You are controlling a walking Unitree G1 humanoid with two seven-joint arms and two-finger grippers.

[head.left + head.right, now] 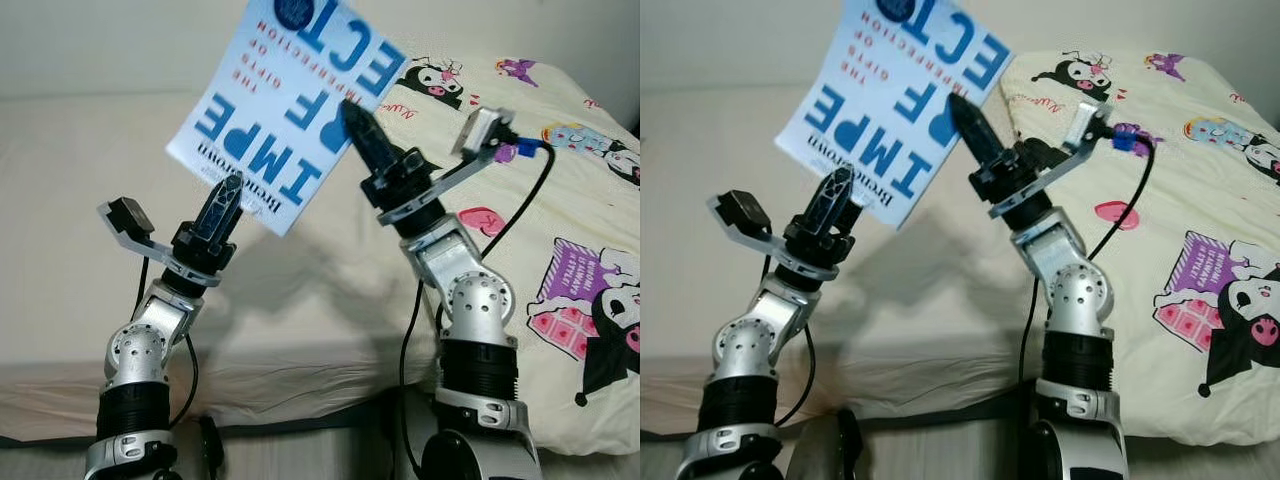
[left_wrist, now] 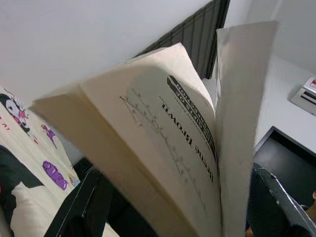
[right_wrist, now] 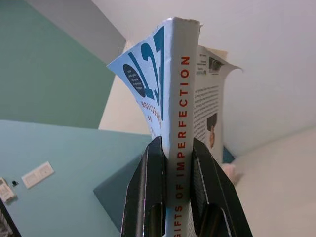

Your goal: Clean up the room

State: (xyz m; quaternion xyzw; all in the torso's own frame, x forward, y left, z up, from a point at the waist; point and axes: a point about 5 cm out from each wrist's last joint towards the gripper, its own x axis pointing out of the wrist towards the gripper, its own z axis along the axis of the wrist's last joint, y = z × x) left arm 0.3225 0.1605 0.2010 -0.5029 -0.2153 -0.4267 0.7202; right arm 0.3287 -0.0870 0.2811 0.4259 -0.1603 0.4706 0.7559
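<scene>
I hold a paperback book [image 1: 290, 110] with a pale blue cover and big blue letters up in the air over a bed. My right gripper [image 1: 352, 115] is shut on its spine [image 3: 177, 98], one finger on each cover. My left gripper [image 1: 232, 182] reaches up to the book's lower corner. In the left wrist view its two fingers [image 2: 84, 207] stand wide apart, open, with the fanned pages [image 2: 163, 138] between them.
A bed with a beige sheet [image 1: 300, 300] lies below and behind both arms. A cream quilt with cartoon prints [image 1: 560, 200] covers its right side. The bed's front edge [image 1: 300, 400] runs close to my body.
</scene>
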